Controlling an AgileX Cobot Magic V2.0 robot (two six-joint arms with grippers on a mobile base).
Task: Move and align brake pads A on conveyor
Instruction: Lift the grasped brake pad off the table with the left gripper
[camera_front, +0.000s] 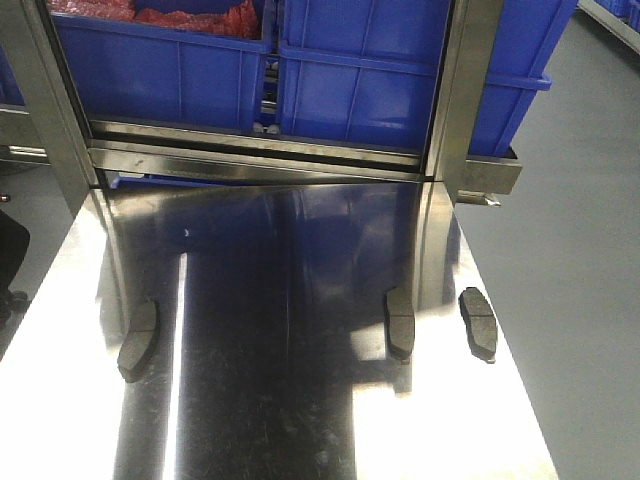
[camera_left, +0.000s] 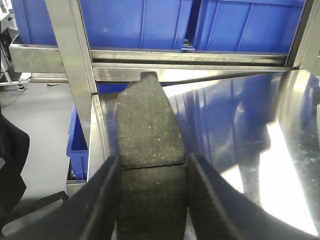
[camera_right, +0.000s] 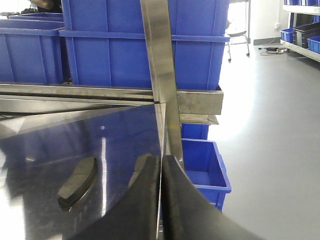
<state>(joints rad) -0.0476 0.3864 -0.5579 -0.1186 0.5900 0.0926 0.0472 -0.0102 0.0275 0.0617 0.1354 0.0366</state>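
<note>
Left gripper (camera_left: 152, 159) is seen closest in its wrist view. Both dark fingers (camera_left: 102, 200) are pressed against the long sides of the held pad (camera_left: 147, 125), so it is clamped on that pad. The pad's lower half is enclosed between the fingers, its groove is level with the tips, and its upper half is projected ahead. The held pad is positioned over the left edge of the steel table (camera_left: 260, 150); it is raised clear of the surface. Right gripper (camera_right: 161, 159) is shown with its fingers closed together and nothing between them, near the table's right edge. Just beyond it two pads are laid flat on the steel. The right pad (camera_front: 477, 322) is partly hidden behind a finger in the right wrist view. The middle pad (camera_front: 400, 322) is placed just beside it, roughly parallel, with both long axes pointed away. The left pad (camera_front: 137, 340) is laid well apart from them, near the opposite side and slightly tilted. All three loose pads are located on the shiny table. Further back the table is crossed by a steel frame (camera_front: 260, 150), carried on uprights (camera_front: 465, 90). Behind the frame, blue bins (camera_front: 370, 90) are stacked, and red material (camera_front: 215, 22) is held in the left one. Grey floor (camera_front: 580, 200) is seen to the right.
</note>
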